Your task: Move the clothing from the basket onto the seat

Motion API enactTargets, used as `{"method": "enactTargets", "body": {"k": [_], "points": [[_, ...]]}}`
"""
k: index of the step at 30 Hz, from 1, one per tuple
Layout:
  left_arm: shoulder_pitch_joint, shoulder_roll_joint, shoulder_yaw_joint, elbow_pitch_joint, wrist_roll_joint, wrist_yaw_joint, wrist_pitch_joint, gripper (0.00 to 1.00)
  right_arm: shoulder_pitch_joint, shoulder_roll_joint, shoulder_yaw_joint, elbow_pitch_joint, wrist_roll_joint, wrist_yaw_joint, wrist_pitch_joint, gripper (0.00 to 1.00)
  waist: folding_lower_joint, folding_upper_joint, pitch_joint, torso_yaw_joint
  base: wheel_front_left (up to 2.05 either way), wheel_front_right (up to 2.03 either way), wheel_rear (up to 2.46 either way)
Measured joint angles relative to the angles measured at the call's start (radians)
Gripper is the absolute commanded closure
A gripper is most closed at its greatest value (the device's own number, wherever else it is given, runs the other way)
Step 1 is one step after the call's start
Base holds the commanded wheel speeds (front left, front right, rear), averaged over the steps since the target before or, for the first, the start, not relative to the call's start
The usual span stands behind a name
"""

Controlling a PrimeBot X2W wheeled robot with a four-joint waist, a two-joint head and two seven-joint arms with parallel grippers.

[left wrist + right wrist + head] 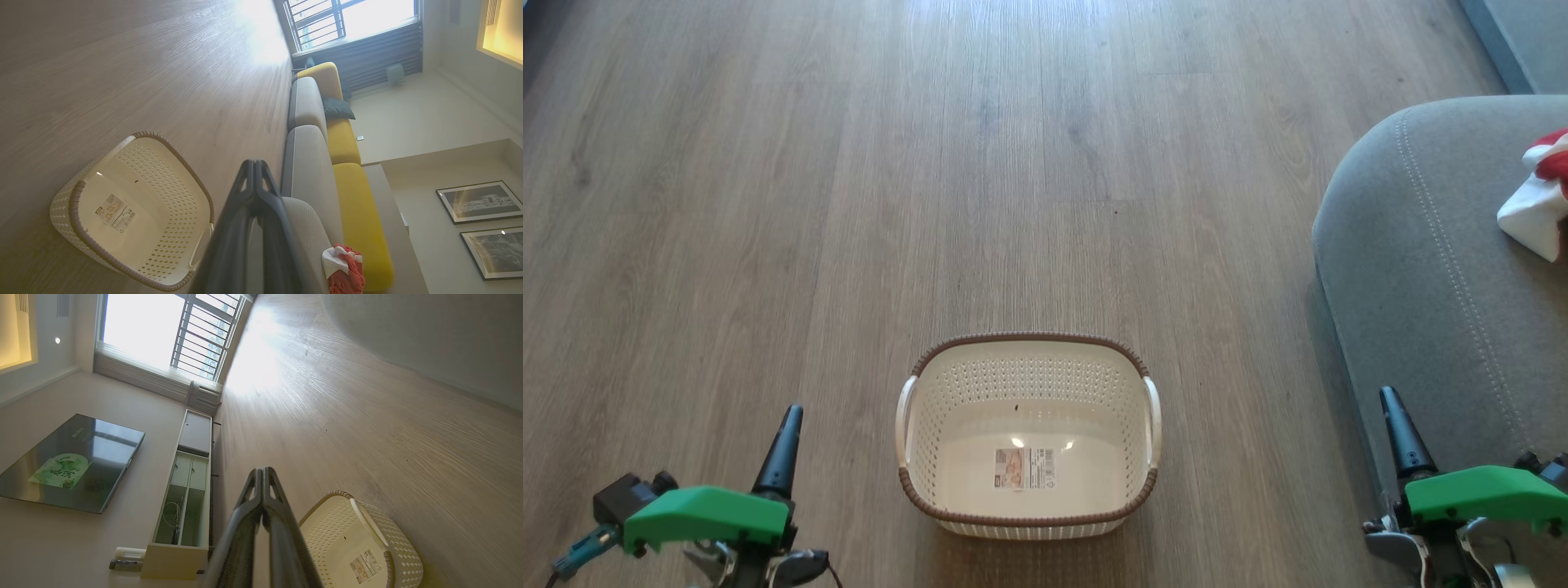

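The basket [1029, 336] sits on the floor [1013, 163], label [1023, 469] showing inside; the clothing [1538, 211] lies on the seat [1421, 286], far right.

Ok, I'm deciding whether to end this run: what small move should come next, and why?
Probably none: I would leave both arms parked. The basket has just its paper label inside, the clothing lies on the seat, and the left gripper and right gripper are shut with nothing between their fingers. The task looks done.
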Motion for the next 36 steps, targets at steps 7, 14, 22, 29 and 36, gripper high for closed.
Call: {"method": "enactTargets", "body": {"k": [7,14,22,29,36], "points": [[-0.012,-0.005,0.016,-0.004,-0.072,-0.013,0.022,1.0,-0.012,0.0,0.0,-0.004,0.091,0.0,0.021,1.0,0.0,0.0,0.0,-0.004,0.0,0.0,0.0],[-0.014,-0.009,0.033,-0.011,-0.144,-0.017,0.043,1.0,-0.021,0.0,-0.001,-0.011,0.184,0.0,0.04,1.0,0.0,0.0,0.0,-0.008,0.0,0.0,0.0],[-0.019,-0.017,0.052,-0.018,-0.225,-0.026,0.064,1.0,-0.025,0.0,-0.001,-0.017,0.286,0.0,0.061,1.0,0.0,0.0,0.0,-0.013,0.0,0.0,0.0],[-0.022,-0.024,0.067,-0.024,-0.298,-0.034,0.085,1.0,-0.044,0.0,-0.002,-0.025,0.378,0.0,0.08,1.0,0.0,0.0,0.0,-0.017,0.0,0.0,0.0],[-0.034,-0.028,0.074,-0.029,-0.328,-0.035,0.087,1.0,-0.044,0.0,-0.002,-0.026,0.416,0.0,0.088,1.0,0.0,0.0,0.0,-0.018,0.0,0.0,0.0]]}}
